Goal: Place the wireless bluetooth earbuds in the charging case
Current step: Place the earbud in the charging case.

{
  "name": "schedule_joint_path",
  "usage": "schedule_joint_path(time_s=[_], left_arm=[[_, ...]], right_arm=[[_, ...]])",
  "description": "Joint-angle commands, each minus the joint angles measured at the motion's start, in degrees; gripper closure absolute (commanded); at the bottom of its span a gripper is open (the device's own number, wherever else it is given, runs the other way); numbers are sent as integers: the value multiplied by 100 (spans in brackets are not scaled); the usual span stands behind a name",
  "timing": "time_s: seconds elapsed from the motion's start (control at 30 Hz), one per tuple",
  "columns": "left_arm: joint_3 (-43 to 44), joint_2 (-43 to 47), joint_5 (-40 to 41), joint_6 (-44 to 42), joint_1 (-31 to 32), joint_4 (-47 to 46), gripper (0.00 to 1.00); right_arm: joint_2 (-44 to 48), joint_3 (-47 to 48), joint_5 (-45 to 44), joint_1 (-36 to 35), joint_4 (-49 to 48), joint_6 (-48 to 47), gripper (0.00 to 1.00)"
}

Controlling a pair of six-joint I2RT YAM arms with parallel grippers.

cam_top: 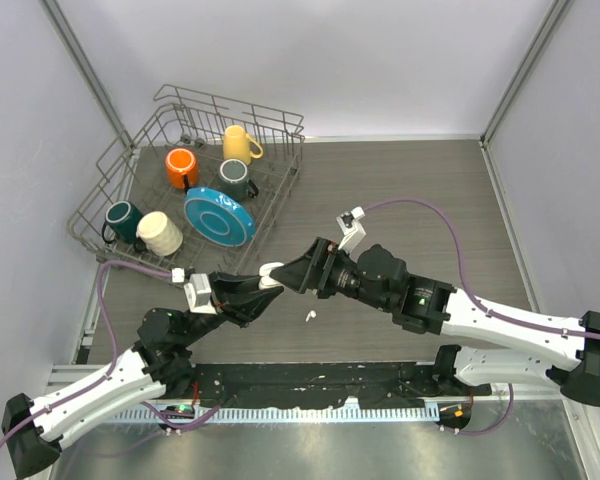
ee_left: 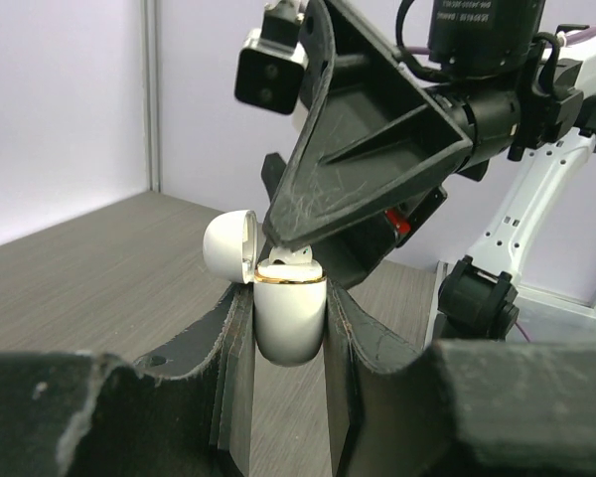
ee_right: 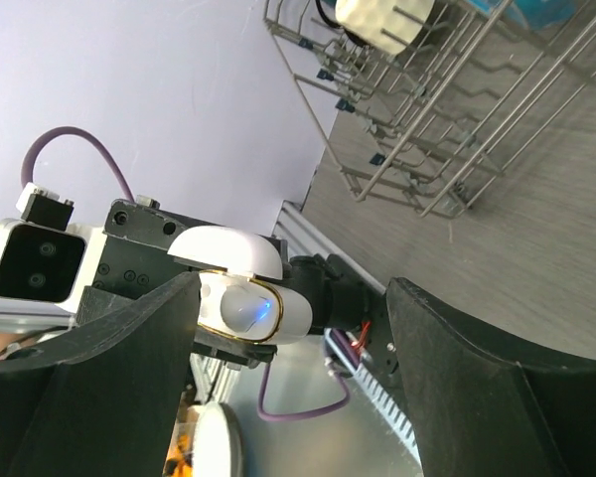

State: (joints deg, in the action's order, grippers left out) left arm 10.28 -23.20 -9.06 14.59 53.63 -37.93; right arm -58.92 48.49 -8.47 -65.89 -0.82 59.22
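Observation:
My left gripper (cam_top: 267, 287) is shut on the white charging case (cam_top: 271, 271) and holds it above the table with its lid open. In the left wrist view the case (ee_left: 290, 316) stands upright between the fingers (ee_left: 233, 348), lid (ee_left: 228, 245) tipped back. One white earbud (ee_left: 292, 258) sits in its top. My right gripper (cam_top: 284, 282) is open, its fingertips right at the case's mouth. In the right wrist view the case (ee_right: 263, 310) faces me with the earbud (ee_right: 236, 305) in it and a blue light glowing. Another earbud (cam_top: 308, 315) lies loose on the table.
A wire dish rack (cam_top: 280, 160) stands at the back left with an orange mug (cam_top: 181, 166), a yellow mug (cam_top: 239, 143), dark mugs, a cream cup (cam_top: 159, 232) and a blue plate (cam_top: 219, 216). The table's front rail (cam_top: 310, 385) runs below.

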Motion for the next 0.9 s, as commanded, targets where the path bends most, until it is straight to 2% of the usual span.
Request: schedule_joint_path(time_s=[0.0, 0.27, 0.37, 0.6, 0.7, 0.77, 0.87], left_arm=[[176, -9, -8, -35, -10, -408, 100], [158, -53, 27, -44, -1, -417, 100], [158, -53, 45, -35, -1, -417, 100], [141, -27, 80, -9, -10, -364, 100], [132, -44, 115, 35, -10, -329, 100], [140, -44, 115, 53, -1, -294, 100], [141, -71, 115, 114, -10, -241, 100]], right_arm=[[-120, -85, 670, 93, -814, 423, 19], [-392, -182, 1462, 164, -1359, 626, 34], [-436, -217, 1585, 173, -1482, 661, 45], [-542, -156, 1928, 190, -1711, 652, 61], [-542, -103, 1989, 190, -1694, 529, 68], [-516, -7, 1937, 190, -1510, 320, 75], [-463, 177, 1674, 190, -1009, -40, 80]])
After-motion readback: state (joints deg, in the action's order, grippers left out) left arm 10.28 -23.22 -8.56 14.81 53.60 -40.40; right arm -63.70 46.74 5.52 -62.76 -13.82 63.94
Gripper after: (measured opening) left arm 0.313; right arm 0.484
